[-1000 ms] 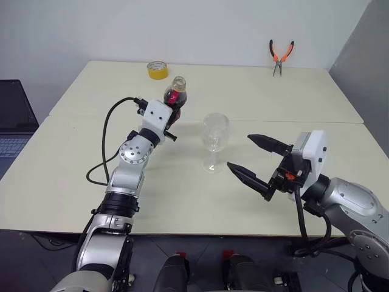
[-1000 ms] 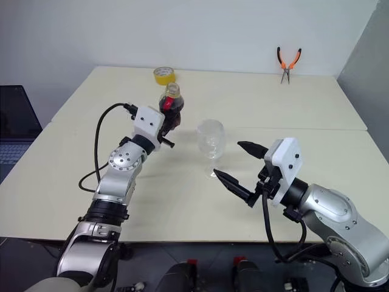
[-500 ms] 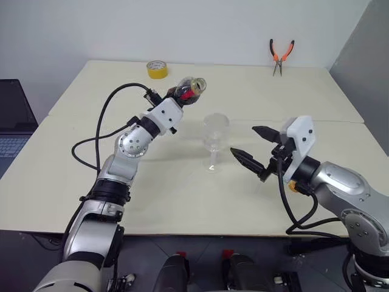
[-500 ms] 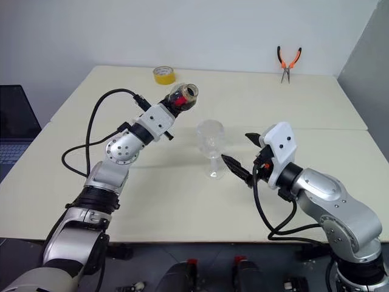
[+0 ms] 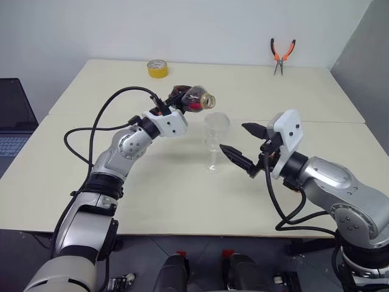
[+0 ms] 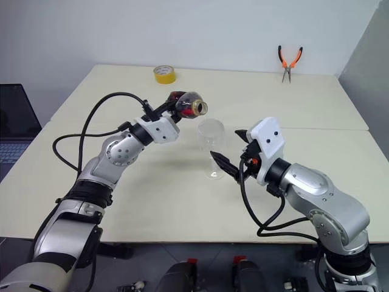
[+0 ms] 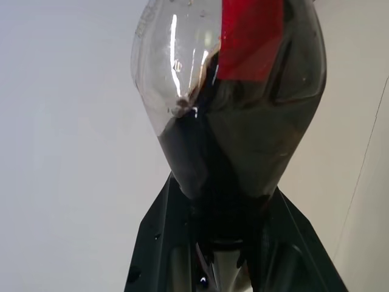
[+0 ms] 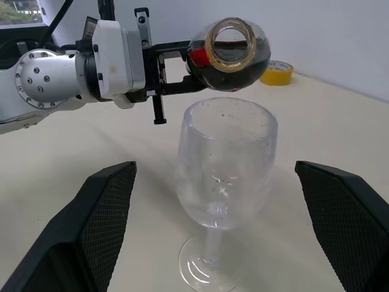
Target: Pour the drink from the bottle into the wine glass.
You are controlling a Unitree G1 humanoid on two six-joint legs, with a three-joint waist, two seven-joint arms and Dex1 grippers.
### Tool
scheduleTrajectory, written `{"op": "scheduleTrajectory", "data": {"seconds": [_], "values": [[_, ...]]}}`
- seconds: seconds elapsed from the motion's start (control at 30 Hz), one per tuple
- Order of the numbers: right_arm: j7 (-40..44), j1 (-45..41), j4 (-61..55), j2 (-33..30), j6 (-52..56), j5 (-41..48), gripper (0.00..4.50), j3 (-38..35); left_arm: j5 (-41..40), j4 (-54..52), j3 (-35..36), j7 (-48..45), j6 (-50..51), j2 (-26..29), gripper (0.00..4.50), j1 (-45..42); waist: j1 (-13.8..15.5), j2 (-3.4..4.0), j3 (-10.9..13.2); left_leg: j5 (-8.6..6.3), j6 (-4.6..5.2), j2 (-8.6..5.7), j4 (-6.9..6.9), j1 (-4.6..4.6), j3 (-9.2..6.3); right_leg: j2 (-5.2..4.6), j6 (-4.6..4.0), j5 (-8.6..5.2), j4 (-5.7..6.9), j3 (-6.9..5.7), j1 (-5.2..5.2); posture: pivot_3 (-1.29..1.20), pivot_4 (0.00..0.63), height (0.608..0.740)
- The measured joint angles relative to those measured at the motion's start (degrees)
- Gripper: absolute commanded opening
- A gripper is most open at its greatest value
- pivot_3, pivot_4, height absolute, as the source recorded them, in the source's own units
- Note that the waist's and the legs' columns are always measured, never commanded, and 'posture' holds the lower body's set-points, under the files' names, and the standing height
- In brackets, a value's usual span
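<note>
My left gripper (image 5: 180,100) is shut on the bottle (image 5: 196,98) and holds it tipped almost level. The bottle's open mouth (image 8: 230,36) points over the rim of the wine glass (image 5: 216,131); no cap is on it. The dark drink (image 7: 243,152) lies in the bottle's body below its red label, and no stream shows at the mouth. The wine glass (image 8: 226,164) stands upright on the table, clear with no liquid in its bowl. My right gripper (image 5: 234,138) is open just right of the glass, with its fingers (image 8: 103,225) wide on either side and not touching it.
A yellow tape roll (image 5: 157,69) and orange-handled pliers (image 5: 281,55) lie at the table's far edge. A laptop (image 5: 12,121) sits off the table's left side. A seam (image 5: 316,121) crosses the table behind the glass. A black cable (image 5: 97,131) loops off my left arm.
My left gripper rolled the bottle from upright to nearly level, bringing its mouth over the glass. My right gripper moved in toward the glass and stayed open.
</note>
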Motion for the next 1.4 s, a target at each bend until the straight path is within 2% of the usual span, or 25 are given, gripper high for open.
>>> {"op": "scheduleTrajectory", "data": {"seconds": [0.43,0.6,1.4], "values": [[-1.0,-1.4,0.1,1.7,1.3,-0.1,4.5,0.2,6.3,3.1,-0.5,6.3,-2.9,1.1,0.64,-2.8,0.0,0.0,0.0,0.0,0.0,-0.01,0.03,-0.2,0.01,0.0,-0.09,0.05,0.1,-0.01,-0.25,0.0,0.15,0.74],[-0.9,-1.3,0.1,2.0,1.3,-0.2,4.5,0.6,8.2,3.4,-1.5,8.0,-3.8,1.4,0.64,-3.0,0.0,0.0,0.0,0.01,0.01,0.0,0.08,-0.54,0.04,0.0,-0.26,0.17,0.21,0.01,-0.66,0.0,0.15,0.74],[-1.0,0.3,-0.3,2.9,1.2,-1.5,4.5,2.3,12.2,4.3,-3.8,12.8,-5.1,3.5,0.64,-6.1,-0.1,0.0,0.0,0.01,0.01,-0.02,0.1,-0.56,0.06,0.0,-0.28,0.18,0.24,-0.01,-0.68,0.0,0.15,0.74]]}}
